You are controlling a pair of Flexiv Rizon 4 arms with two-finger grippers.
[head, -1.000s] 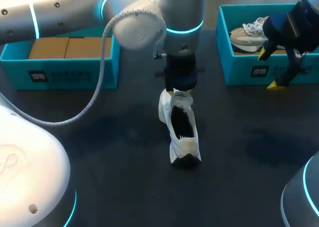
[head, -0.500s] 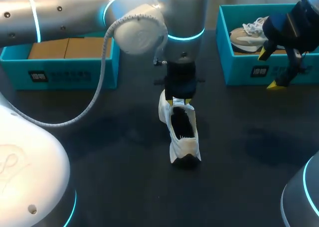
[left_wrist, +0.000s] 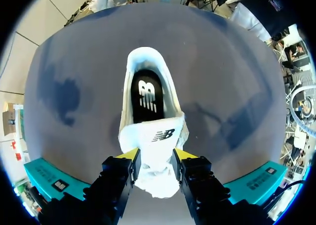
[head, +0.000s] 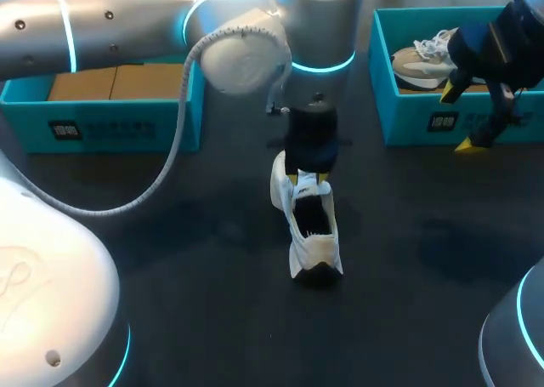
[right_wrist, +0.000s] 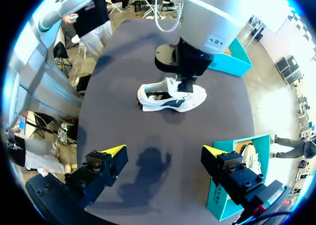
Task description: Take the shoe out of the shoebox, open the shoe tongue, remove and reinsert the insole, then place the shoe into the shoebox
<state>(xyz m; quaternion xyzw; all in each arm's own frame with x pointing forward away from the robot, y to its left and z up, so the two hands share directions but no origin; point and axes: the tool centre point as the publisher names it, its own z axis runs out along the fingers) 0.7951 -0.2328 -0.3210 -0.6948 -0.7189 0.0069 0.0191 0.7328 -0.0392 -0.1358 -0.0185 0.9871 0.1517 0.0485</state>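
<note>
Mid-table: white sneaker (head: 310, 225), black insole (left_wrist: 145, 94) inside, tongue (left_wrist: 157, 136) pinched by L gripper (left_wrist: 156, 154). R gripper (right_wrist: 164, 150) spread wide, empty, beside teal shoebox (head: 408, 123) w/ 2nd sneaker (head: 421, 59) at far-right edge.

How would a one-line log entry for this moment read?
left gripper: shut on shoe tongue | right gripper: open | white shoe: on table

A dark, matte table (head: 195, 319) was seen across most of the head view. A soft, blurred shadow (head: 463, 251) was cast on it at the right of the frame, and a fainter one (head: 200, 213) left of centre. The light was diffuse.
</note>
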